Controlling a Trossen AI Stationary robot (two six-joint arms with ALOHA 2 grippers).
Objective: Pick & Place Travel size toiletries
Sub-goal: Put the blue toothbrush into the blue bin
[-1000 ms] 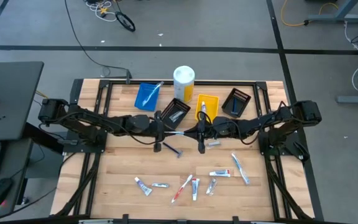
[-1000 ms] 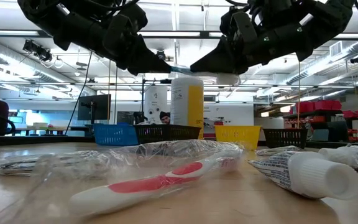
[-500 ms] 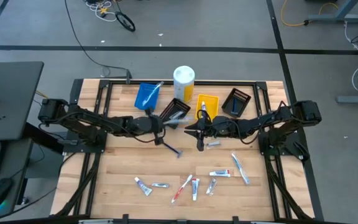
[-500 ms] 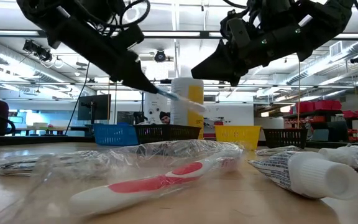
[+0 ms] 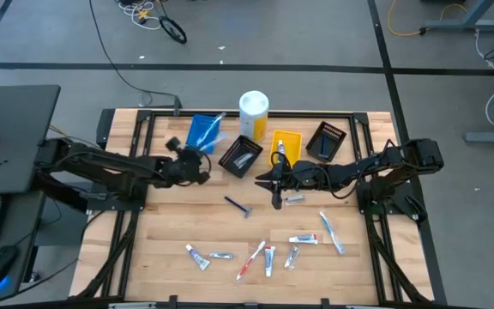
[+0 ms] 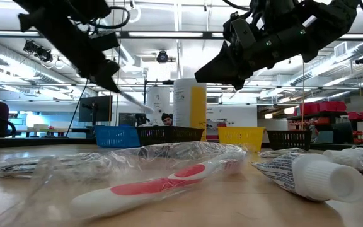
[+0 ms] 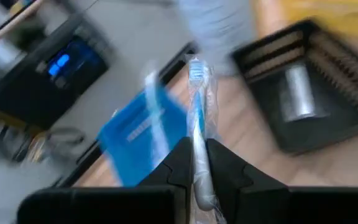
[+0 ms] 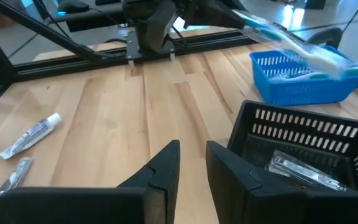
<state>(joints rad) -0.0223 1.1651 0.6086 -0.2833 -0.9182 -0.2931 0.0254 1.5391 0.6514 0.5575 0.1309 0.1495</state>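
My left gripper (image 5: 199,163) is shut on a pale-blue toothbrush in a clear wrapper (image 7: 196,118), in the air just near of the blue bin (image 5: 202,130). It also shows in the low view (image 6: 115,85). My right gripper (image 5: 269,180) is open and empty above the table's middle, near the yellow bin (image 5: 287,146). A dark razor (image 5: 238,206) lies on the wood. Several tubes and toothbrushes (image 5: 268,256) lie flat toward the near edge. One silver tube (image 8: 300,169) lies in the middle black bin (image 5: 241,154). My left gripper pinches the toothbrush's handle (image 7: 199,177) between its two fingers. The fingers lie along the brush, slanting down toward the table's far side. The brush sticks out past the fingertips, its head (image 7: 195,70) toward the blue bin, lifted clear of the table.
A tall white-and-yellow cylinder (image 5: 254,114) stands at the far edge between the blue and yellow bins. A second black bin (image 5: 328,140) is at the far right. Another toothbrush (image 5: 213,125) leans out of the blue bin. Bare wood lies at the left of the table.
My left gripper has drawn away from my right gripper and gone toward the table's left and far side, to the blue bin, carrying the toothbrush clear of the table.
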